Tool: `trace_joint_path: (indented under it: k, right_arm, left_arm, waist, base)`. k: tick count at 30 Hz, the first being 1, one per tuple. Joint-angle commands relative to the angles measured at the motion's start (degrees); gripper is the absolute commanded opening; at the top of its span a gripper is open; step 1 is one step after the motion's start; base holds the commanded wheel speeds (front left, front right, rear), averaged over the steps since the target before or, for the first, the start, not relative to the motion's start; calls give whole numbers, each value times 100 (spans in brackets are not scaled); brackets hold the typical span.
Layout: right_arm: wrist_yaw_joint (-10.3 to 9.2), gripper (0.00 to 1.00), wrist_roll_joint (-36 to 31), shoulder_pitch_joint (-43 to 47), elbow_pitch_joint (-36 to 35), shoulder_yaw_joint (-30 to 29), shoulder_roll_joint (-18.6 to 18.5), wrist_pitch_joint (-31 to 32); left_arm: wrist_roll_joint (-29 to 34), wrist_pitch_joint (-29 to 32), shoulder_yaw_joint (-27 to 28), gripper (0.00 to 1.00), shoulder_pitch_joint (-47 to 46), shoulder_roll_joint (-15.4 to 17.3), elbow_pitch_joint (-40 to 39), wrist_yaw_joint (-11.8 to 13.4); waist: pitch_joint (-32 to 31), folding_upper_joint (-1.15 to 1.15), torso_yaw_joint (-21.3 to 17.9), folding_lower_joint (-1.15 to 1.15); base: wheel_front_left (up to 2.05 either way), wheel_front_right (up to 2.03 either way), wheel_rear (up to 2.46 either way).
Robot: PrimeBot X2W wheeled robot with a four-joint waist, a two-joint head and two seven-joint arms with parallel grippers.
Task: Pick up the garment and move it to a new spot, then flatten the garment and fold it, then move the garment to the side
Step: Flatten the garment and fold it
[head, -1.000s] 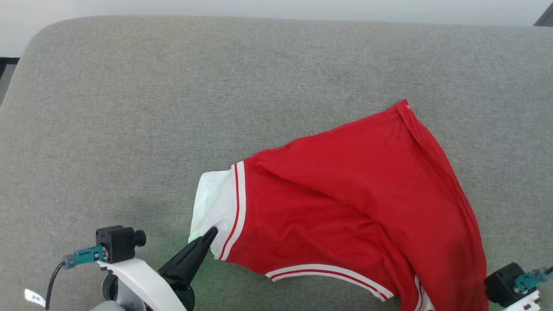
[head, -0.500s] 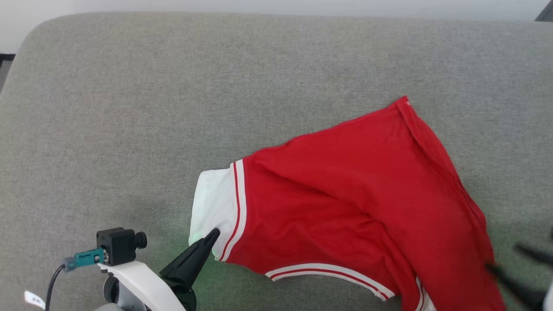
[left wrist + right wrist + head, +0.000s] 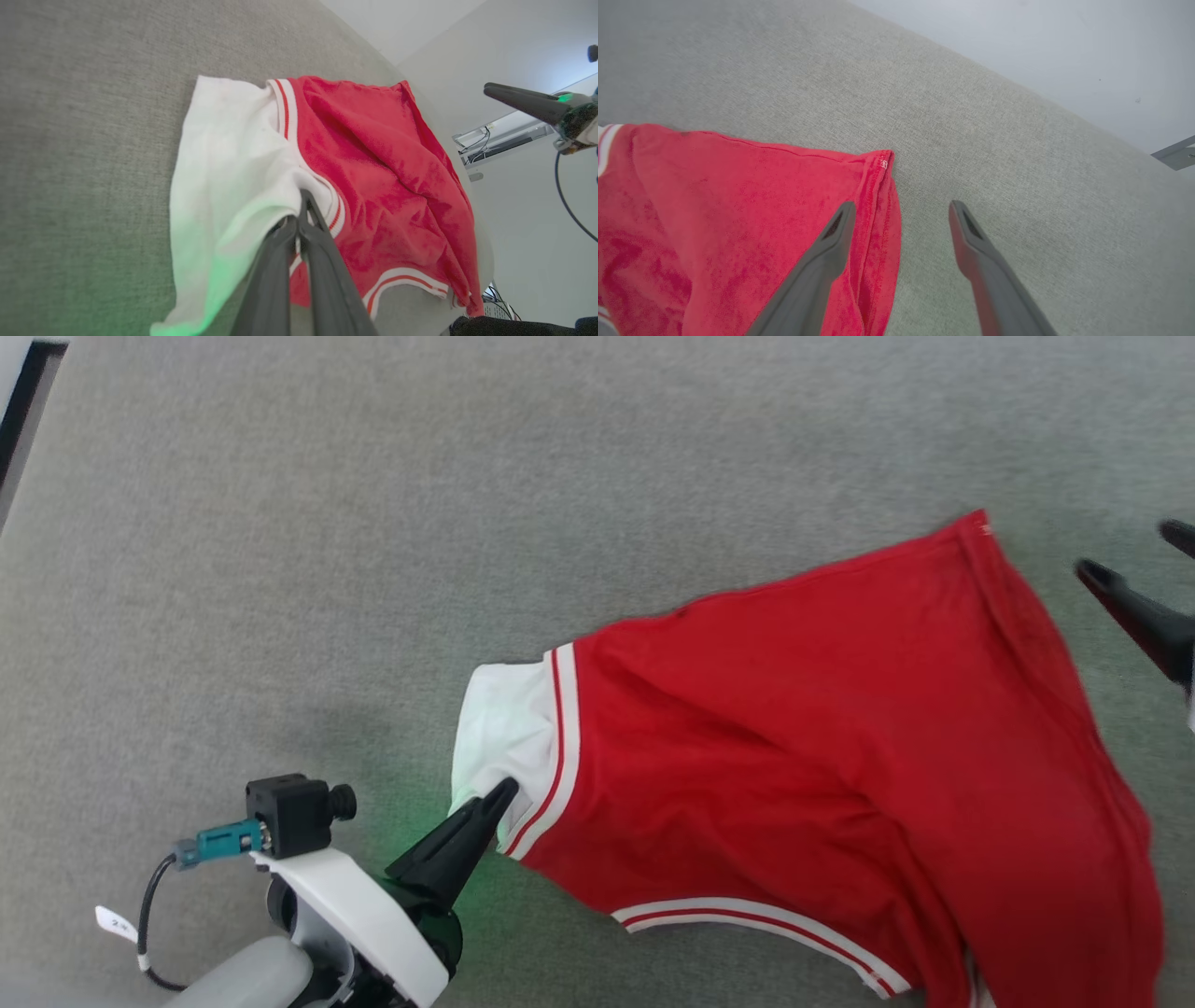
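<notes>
The garment [image 3: 794, 728] lies rumpled toward the near right corner of the bench [image 3: 280, 569]. The left tool [image 3: 502, 791] is clenched on its white panel, anchoring that end, I'd say. The right tool [image 3: 901, 205], spread wide and empty, hovers at the far red corner, likely ready to tug it flat.

Head cam: high, looking steeply down on the worktop [image 3: 280, 569], most of the garment [image 3: 794, 737] in frame. Right wrist cam: close above the garment's red corner, sighting along the right tool [image 3: 902, 206] across the worktop. Left wrist cam: low, very near the white end, along the left tool [image 3: 301, 205]; it also catches the right tool on the far side. All three share the garment.
</notes>
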Motion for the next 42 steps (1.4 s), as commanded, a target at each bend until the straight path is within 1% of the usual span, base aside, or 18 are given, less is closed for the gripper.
trace_joint_path:
  k: [1, 5, 7, 13, 14, 15, 16, 17, 22, 25, 28, 29, 30, 31, 33, 35, 39, 42]
  right_arm:
    - [-1, 100, -57, -234, 280, 198, 55, -43]
    - [-2, 100, -164, -900, 1186, 957, 82, -6]
    - [-2, 100, -222, -1110, 1530, 1324, 4, -31]
    - [0, 100, -21, -1340, 2244, 2367, -54, 177]
    - [2, 97, 39, -1356, 2302, 2525, -68, 185]
    - [8, 49, 96, -1376, 2358, 2667, -67, 186]
    - [13, 11, 155, -1385, 2416, 2769, -60, 171]
    - [13, 0, 213, -1423, 2471, 2850, -46, 162]
    - [-2, 0, 352, -1707, 2665, 2946, -8, -260]
    - [-4, 0, 378, -1919, 2926, 2678, 70, -686]
    - [-3, 0, 348, -2087, 3212, 2318, 253, -1156]
    - [-3, 0, 348, -2087, 3212, 2318, 253, -1156]
    - [-2, 0, 293, -2165, 3406, 2108, 388, -1454]
    - [-2, 0, 293, -2165, 3406, 2108, 388, -1454]
    - [-2, 0, 241, -2270, 3603, 1849, 486, -1724]
    - [-3, 0, 163, -2416, 3821, 1559, 573, -1968]
    - [-3, 0, -35, -2808, 4231, 1041, 819, -2385]
    - [-2, 0, -151, -3184, 4468, 714, 1021, -2655]
  left_arm:
    - [25, 6, 4, 0, -88, -31, 43, -55]
    - [47, 2, -16, 0, -190, -176, 169, -121]
    - [62, -14, -20, 0, -238, -229, 223, -163]
    - [86, -50, -26, 0, -254, -322, 334, -226]
    - [86, -56, -23, 0, -259, -329, 347, -236]
    - [85, -55, -22, 0, -263, -338, 358, -243]
    - [84, -58, -23, 0, -266, -342, 364, -244]
    - [84, -57, -26, 0, -273, -343, 374, -247]
    - [93, -4, -64, 0, -304, -361, 427, -262]
    - [110, 5, -66, 0, -313, -357, 523, -225]
    - [121, -36, -6, 0, -375, -370, 601, -227]
    - [121, -36, -6, 0, -375, -370, 601, -227]
    - [138, -58, 63, 0, -439, -356, 662, -227]
    - [138, -58, 63, 0, -439, -356, 662, -227]
    - [101, -83, 168, 0, -549, -359, 737, -234]
    - [172, -79, 250, 0, -767, -351, 848, -217]
    - [198, 102, 425, 0, -1433, -429, 1149, -290]
    - [13, 193, 711, 0, -2151, -576, 1500, -357]
  waist:
    - [149, 0, 140, 0]
    - [271, 0, 283, 0]
    - [324, 0, 331, 0]
    - [377, 0, 382, 0]
    - [377, 0, 384, 0]
    - [374, 0, 383, 0]
    - [371, 0, 381, 0]
    - [368, 0, 377, 0]
    - [272, 0, 343, 0]
    - [126, 0, 281, 0]
    - [-58, 0, 198, 0]
    - [-58, 0, 198, 0]
    - [-179, 0, 124, 0]
    - [-179, 0, 124, 0]
    - [-282, 0, 45, 0]
    - [-352, 0, -34, 0]
    - [-375, 0, -204, 0]
    - [-340, 0, -341, 0]
  base:
    - [0, 0, 0]
    - [0, 0, 0]
    - [0, 0, 0]
    - [0, 0, 0]
    - [0, 0, 0]
    - [0, 0, 0]
    - [0, 0, 0]
    - [0, 0, 0]
    - [0, 0, 0]
    - [0, 0, 0]
    - [0, 0, 0]
    - [0, 0, 0]
    - [0, 0, 0]
    - [0, 0, 0]
    - [0, 0, 0]
    - [0, 0, 0]
    - [0, 0, 0]
    - [0, 0, 0]
